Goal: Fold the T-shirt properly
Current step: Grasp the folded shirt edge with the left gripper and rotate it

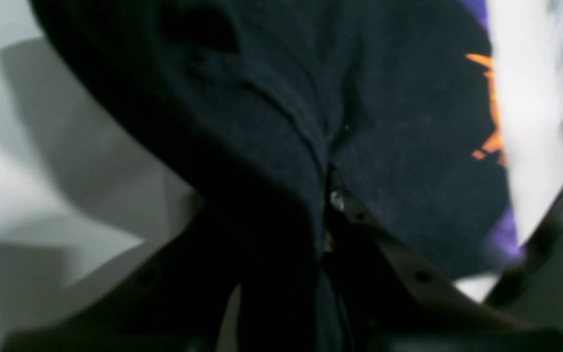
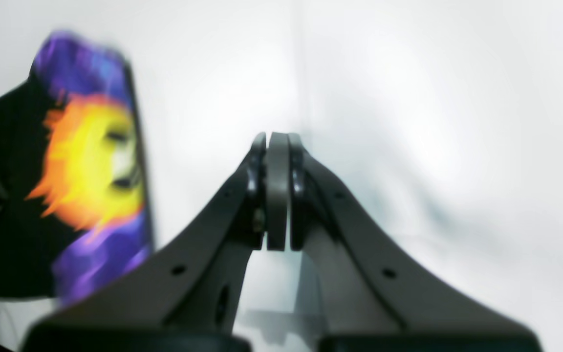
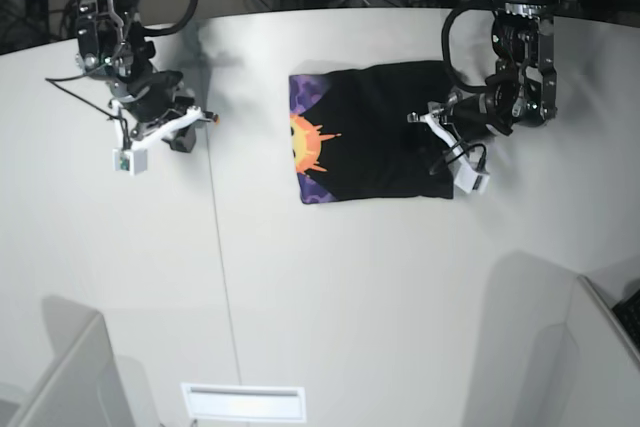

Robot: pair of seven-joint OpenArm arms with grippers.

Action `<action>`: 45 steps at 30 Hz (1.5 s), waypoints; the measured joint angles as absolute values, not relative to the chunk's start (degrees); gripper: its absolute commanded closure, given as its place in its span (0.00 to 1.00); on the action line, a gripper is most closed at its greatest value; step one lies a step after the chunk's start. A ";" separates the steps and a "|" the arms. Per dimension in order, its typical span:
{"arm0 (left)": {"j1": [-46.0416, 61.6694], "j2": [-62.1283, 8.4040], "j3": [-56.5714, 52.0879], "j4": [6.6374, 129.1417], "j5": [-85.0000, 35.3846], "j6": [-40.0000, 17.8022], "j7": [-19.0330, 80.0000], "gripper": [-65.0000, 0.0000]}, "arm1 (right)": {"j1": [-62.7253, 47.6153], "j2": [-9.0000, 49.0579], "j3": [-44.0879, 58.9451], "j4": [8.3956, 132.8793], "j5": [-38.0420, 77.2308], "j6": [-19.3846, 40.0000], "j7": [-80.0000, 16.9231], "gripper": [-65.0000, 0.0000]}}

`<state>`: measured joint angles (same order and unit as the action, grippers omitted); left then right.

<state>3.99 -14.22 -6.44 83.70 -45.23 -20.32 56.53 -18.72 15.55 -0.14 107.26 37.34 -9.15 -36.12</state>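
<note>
From the base view the T-shirt [image 3: 375, 137] lies folded into a rough rectangle on the white desk [image 3: 320, 287], upper centre of the frame, black over most of its area with the orange sun print on purple along its left edge. That overview also shows both of my arms reaching down from the top corners, something neither wrist camera gives.

My left wrist view fills almost wholly with black cloth [image 1: 281, 107], creased and gathered toward the middle, with a sliver of orange and purple at the right edge. There the folds run down between the fingers of my left end effector [image 1: 330, 205], which is clenched on a pinch of the T-shirt. In the base view that end effector [image 3: 440, 127] sits at the shirt's right edge, the arm bent down from the upper right, wrist turned toward the garment.

My right wrist view shows what the base view is too small for: my right end effector [image 2: 277, 190] with its jaws pressed together on nothing, over bare desk, the sun print blurred at the frame's left. In the base view it [image 3: 175, 127] hangs at the upper left, well apart from the shirt.
</note>
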 measured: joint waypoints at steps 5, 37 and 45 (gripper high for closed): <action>-0.89 -19.42 5.08 83.88 -39.86 -20.10 55.61 1.00 | -22.96 15.57 4.56 107.26 37.26 -9.19 -36.38 1.00; -35.48 -24.01 66.96 83.33 -31.97 -25.78 45.69 1.00 | -33.19 5.28 24.64 107.50 37.26 -9.06 -36.18 1.00; -37.30 -23.27 72.31 82.41 -16.51 -32.27 39.03 1.00 | -33.10 4.82 24.49 107.50 37.45 -9.06 -36.16 1.00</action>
